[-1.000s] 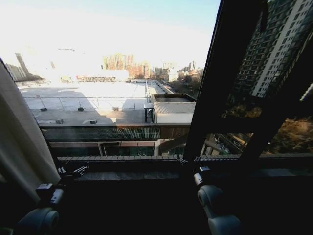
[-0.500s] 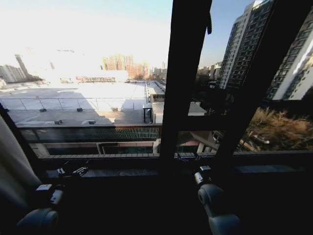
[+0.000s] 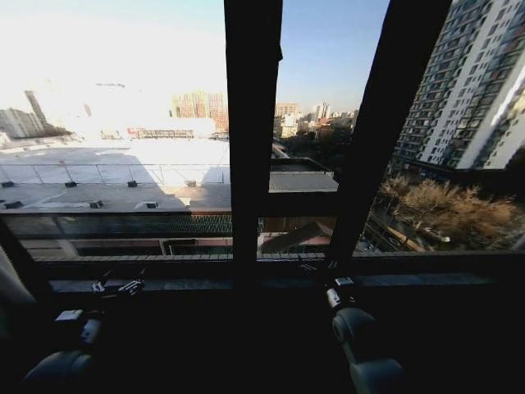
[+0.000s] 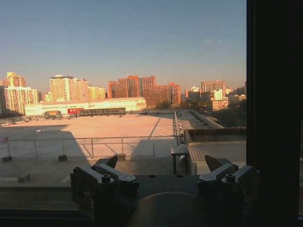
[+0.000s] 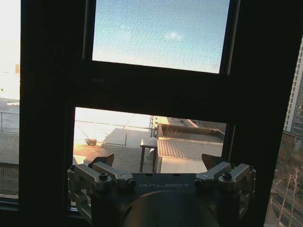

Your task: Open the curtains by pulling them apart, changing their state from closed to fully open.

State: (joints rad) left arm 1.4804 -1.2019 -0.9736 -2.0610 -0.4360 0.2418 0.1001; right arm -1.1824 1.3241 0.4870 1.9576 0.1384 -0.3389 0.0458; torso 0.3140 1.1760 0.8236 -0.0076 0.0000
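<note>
Now, two grippers — left gripper spread, right gripper spread, both empty — facing window frame.

Head view: set high, facing forward and slightly down through a black-framed window toward a pale flat rooftop, both arms low in the foreground. Left wrist view: level, just behind the spread left gripper, facing out over that same rooftop. Right wrist view: behind the spread right gripper, close against the window's dark frame bars. All three views share the window and the roofs beyond.
</note>
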